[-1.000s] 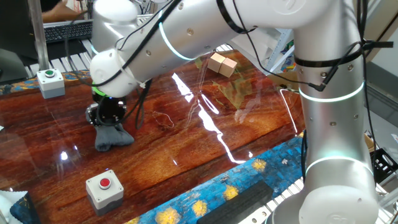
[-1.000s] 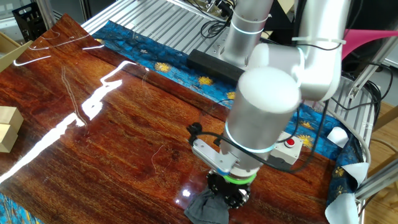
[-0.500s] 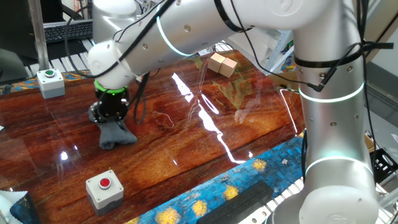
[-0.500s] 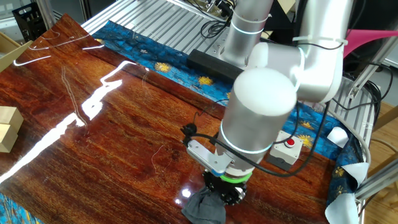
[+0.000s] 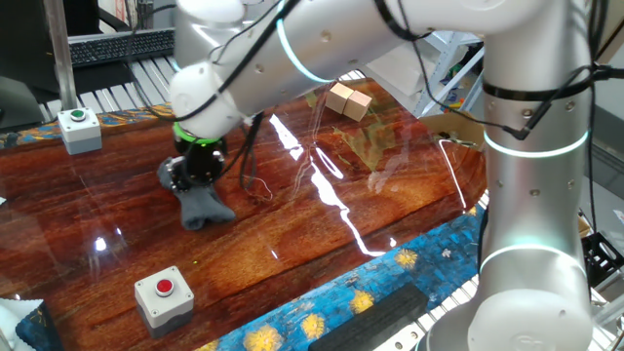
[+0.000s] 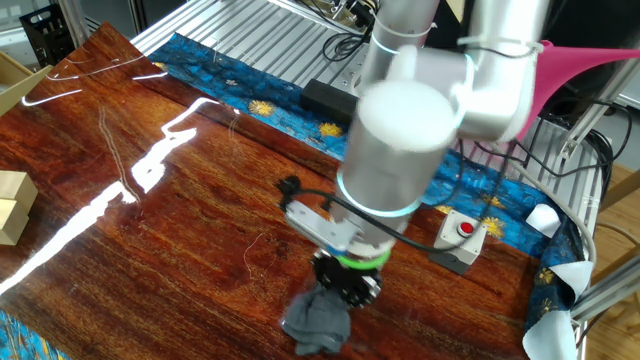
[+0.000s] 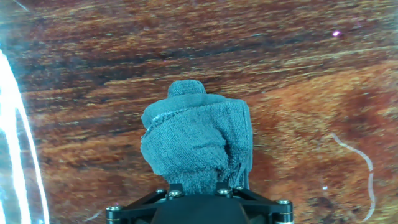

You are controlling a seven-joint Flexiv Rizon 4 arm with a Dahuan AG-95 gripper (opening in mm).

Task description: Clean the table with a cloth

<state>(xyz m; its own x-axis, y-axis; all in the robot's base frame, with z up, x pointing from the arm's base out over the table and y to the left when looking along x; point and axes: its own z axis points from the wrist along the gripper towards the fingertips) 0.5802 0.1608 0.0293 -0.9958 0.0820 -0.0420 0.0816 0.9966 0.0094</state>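
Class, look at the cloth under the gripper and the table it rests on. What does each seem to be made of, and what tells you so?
Cloth: likely terry-type fabric, matte blue-grey, fuzzy looped surface, soft folds.
Table: looks like wood or wood-look laminate, glossy, reddish-brown grain with bright glare streaks.

1. The arm reaches low over the table (image 5: 292, 224), its silver links bent down toward the wrist.
2. The wrist points straight down, with a green ring above the black tool (image 5: 198, 183).
3. The tool (image 6: 340, 292) is closed on the cloth (image 7: 196, 146), which is pressed against the table.
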